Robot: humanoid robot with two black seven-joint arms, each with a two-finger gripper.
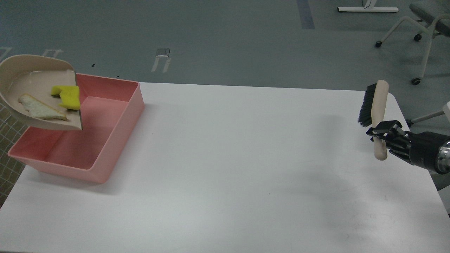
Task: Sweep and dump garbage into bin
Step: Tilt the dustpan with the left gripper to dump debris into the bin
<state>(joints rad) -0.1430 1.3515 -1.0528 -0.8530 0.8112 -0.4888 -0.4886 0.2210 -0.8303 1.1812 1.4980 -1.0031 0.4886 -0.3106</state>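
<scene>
The beige dustpan (24,75) hangs tilted over the left part of the pink bin (116,119), its open lip pointing down into it. The yellow sponge chunk (68,96) lies at the lip of the pan. The pale bread-like slice (40,109) lies beside it, further inside the pan. The dustpan's handle and my left gripper are out of view past the left edge. My right gripper (381,135) is shut on the handle of the beige brush (379,105), held upright above the table's right edge with its black bristles facing left.
The white table (239,168) stretches between the bin and the brush. A wheeled chair (422,24) stands on the floor at the far right. A checked fabric surface (7,158) shows at the left edge.
</scene>
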